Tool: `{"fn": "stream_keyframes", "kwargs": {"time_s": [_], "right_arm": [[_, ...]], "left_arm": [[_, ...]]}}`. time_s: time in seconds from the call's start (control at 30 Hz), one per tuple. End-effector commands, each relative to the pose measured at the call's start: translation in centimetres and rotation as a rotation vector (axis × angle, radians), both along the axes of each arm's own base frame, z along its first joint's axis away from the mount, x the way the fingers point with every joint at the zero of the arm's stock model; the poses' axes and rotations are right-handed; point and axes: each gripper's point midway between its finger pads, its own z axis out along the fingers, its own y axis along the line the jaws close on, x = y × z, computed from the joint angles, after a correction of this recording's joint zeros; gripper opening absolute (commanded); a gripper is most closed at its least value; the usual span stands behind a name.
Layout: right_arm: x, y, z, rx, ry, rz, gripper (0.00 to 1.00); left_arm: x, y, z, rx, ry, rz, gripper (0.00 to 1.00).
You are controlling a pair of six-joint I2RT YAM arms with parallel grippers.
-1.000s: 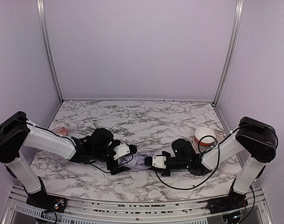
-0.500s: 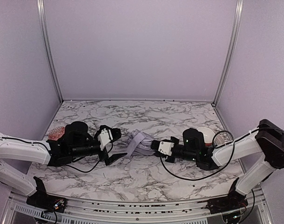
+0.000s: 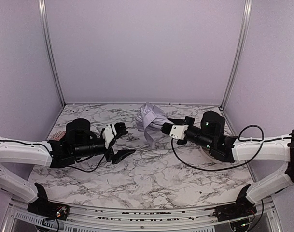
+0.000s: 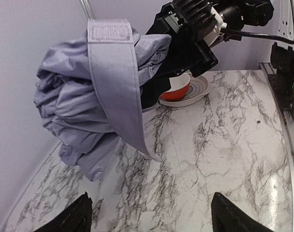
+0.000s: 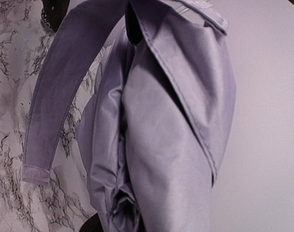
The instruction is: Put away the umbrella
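Observation:
The umbrella (image 3: 150,121) is a folded bundle of pale lavender fabric, held up off the marble table (image 3: 151,179) near the back middle. My right gripper (image 3: 163,127) is shut on its right end. The fabric strap (image 4: 115,82) hangs loose down the front of the bundle, and in the right wrist view the umbrella (image 5: 171,145) fills the frame, hiding the fingers. My left gripper (image 3: 121,142) stands open to the left of the umbrella, apart from it, with nothing between its fingers (image 4: 74,217).
An orange-and-white bowl (image 4: 178,89) sits on a plate (image 4: 197,89) under the right arm. A red-patterned object (image 3: 59,137) lies at the far left behind the left arm. Lavender walls and metal posts (image 3: 50,53) close in the table.
My right gripper has lifted the umbrella off the table and carried it up and toward the back. The left arm has moved up, apart from the umbrella.

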Motion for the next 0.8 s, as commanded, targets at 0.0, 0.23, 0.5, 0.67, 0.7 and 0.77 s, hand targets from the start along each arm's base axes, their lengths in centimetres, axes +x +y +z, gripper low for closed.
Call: {"fn": "stream_keyframes", "kwargs": {"time_s": [0.0,0.23,0.5,0.67,0.7,0.77], "right_arm": [[-0.7,0.4,6.0,0.054,-0.124,0.056,0.0],[-2.4,1.1,8.8,0.097,-0.128,0.152,0.0],[-3.2,0.7,12.4,0.166,-0.084,0.164,0.0],[-3.4,0.5,13.5,0.222,-0.05,0.164,0.0],[-3.5,0.6,13.6,0.229,-0.042,0.172,0.0],[-3.7,0.8,13.8,0.242,-0.031,0.188,0.0]], "left_arm": [[0.2,-2.9,-0.1,-0.038,0.103,-0.082,0.69],[0.5,-4.4,2.4,-0.173,0.035,-0.126,0.72],[-4.6,-1.5,2.6,-0.166,-0.069,-0.292,0.71],[-1.5,1.3,3.5,-0.186,-0.06,-0.093,0.67],[0.4,1.8,4.2,-0.209,-0.051,0.016,0.67],[4.0,2.2,5.5,-0.251,-0.009,0.191,0.69]]}}
